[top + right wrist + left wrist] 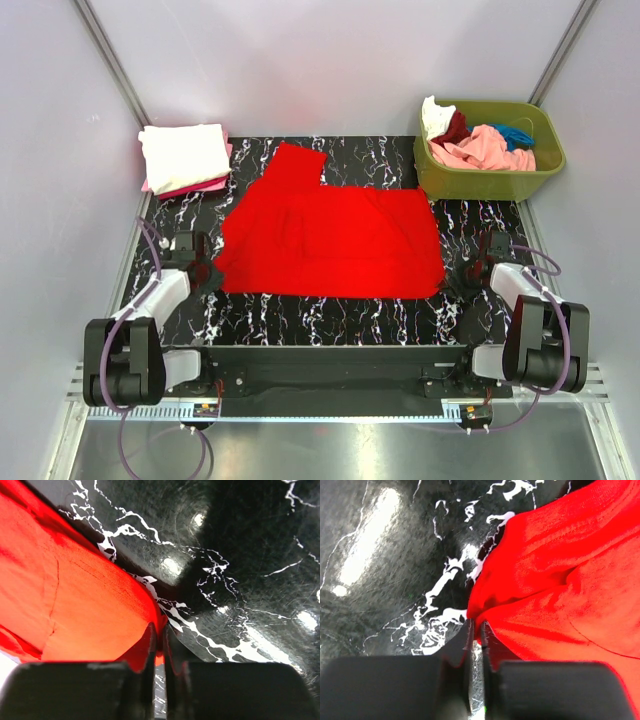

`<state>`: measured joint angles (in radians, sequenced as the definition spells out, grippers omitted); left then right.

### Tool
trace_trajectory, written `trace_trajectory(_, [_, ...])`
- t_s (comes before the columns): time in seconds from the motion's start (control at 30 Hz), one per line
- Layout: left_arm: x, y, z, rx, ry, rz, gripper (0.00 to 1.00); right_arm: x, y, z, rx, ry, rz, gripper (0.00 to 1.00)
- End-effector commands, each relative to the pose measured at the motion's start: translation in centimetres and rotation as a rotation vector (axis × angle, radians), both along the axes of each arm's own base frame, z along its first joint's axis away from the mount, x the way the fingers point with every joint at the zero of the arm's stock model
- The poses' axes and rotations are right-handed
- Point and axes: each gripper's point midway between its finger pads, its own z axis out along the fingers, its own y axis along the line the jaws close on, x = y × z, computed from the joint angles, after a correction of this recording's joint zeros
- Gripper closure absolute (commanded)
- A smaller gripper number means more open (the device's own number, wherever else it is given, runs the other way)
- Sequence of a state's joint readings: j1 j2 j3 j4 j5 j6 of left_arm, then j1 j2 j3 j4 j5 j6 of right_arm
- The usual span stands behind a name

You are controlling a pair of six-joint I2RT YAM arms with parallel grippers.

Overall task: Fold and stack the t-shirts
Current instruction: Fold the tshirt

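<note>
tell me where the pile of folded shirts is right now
In the top view the folded pile sits on the far left corner of the table, a white shirt over a pink one, just left of the spread red shirt.

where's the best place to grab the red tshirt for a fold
Its two near corners, each from the outer side: the red t-shirt lies flat, so only its edges offer a lip. The left pincer and right pincer pinch there.
</note>
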<state>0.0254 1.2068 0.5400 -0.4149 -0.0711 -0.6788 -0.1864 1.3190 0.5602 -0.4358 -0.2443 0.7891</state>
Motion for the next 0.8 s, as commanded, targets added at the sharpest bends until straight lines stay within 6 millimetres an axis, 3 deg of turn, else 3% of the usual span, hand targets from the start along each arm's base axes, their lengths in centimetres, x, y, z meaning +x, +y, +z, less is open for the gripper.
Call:
trace_trajectory(0.0, [2.8, 0.3, 1.9, 0.017, -0.088, -0.017, 1.0, 0.2, -0.5, 0.1, -0.03, -0.014, 0.005, 0.95])
trace_trajectory(0.07, [3.1, 0.3, 3.2, 0.018, -0.106, -0.018, 1.0, -0.1, -0.4, 0.5, -0.023, -0.006, 0.007, 0.98])
trace_trajectory(0.23, [1.5, 0.4, 7.2, 0.019, -0.166, 0.001, 1.0, -0.7, -0.3, 3.5, -0.029, -0.04, -0.002, 1.0])
trace_trajectory(0.4, [-0.6, 0.1, 9.9, 0.007, -0.17, -0.002, 1.0, -1.5, -0.4, 6.5, -0.051, -0.077, -0.012, 1.0])
trace_trajectory(0.77, [-6.0, -2.3, 12.5, -0.119, -0.162, -0.025, 0.97, -5.6, -0.1, 7.5, -0.061, -0.024, -0.031, 1.0])
